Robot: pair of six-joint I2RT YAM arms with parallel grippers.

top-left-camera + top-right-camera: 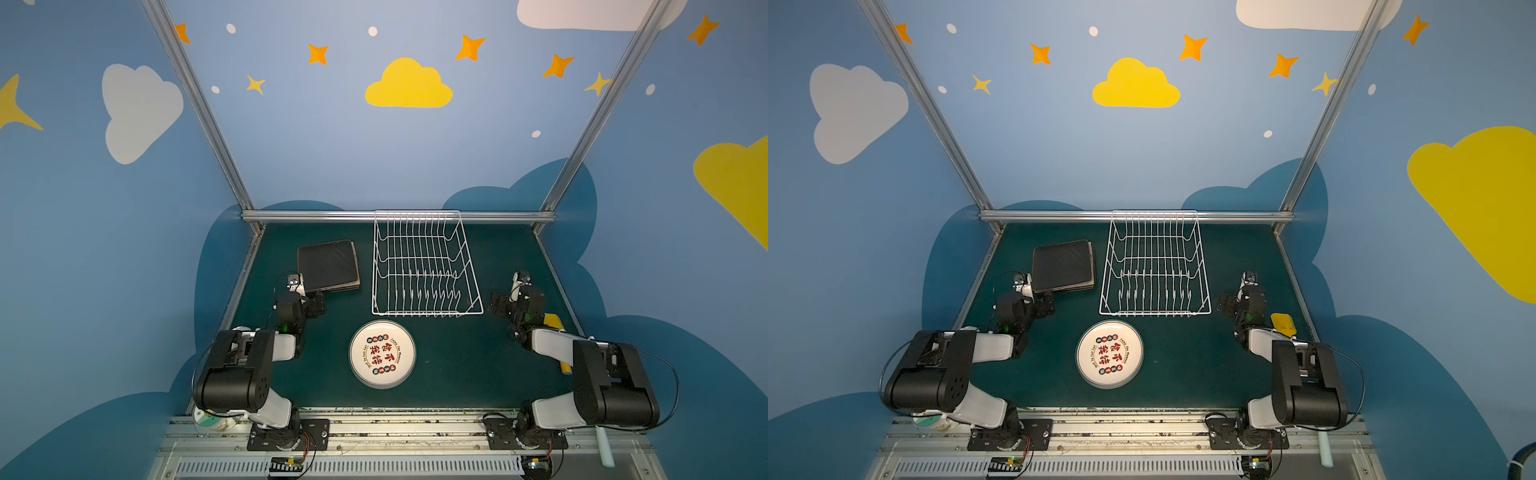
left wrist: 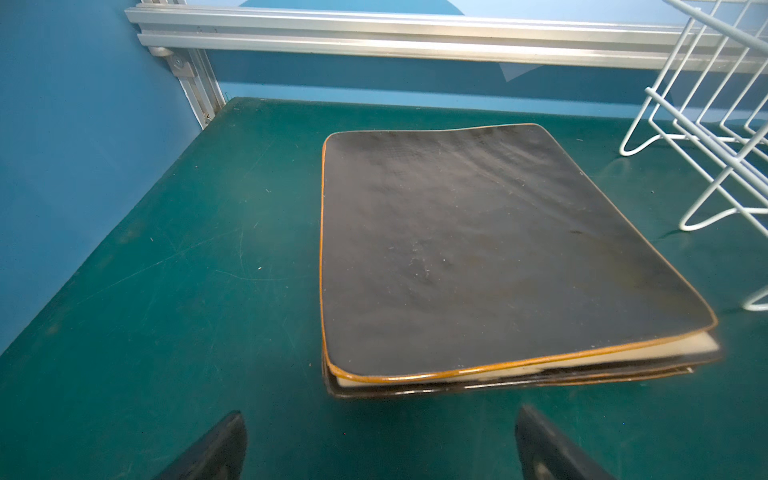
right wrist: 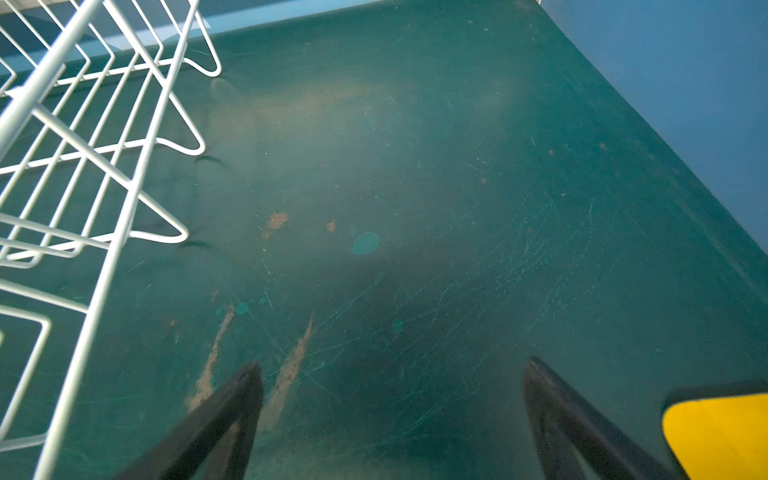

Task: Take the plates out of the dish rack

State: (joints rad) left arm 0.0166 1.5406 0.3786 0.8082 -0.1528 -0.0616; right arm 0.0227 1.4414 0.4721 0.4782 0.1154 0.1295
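Dish rack (image 1: 426, 266) lies with long axis front-to-back; left tool (image 2: 380, 413) and right tool (image 3: 392, 363) gape open.

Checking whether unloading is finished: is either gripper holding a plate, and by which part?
Nothing is held. The left gripper is open, short of the square plates; the right gripper is open beside the dish rack.

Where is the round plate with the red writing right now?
In both top views the round plate lies flat near the middle of the green table, just in front of the empty dish rack and not touching it.
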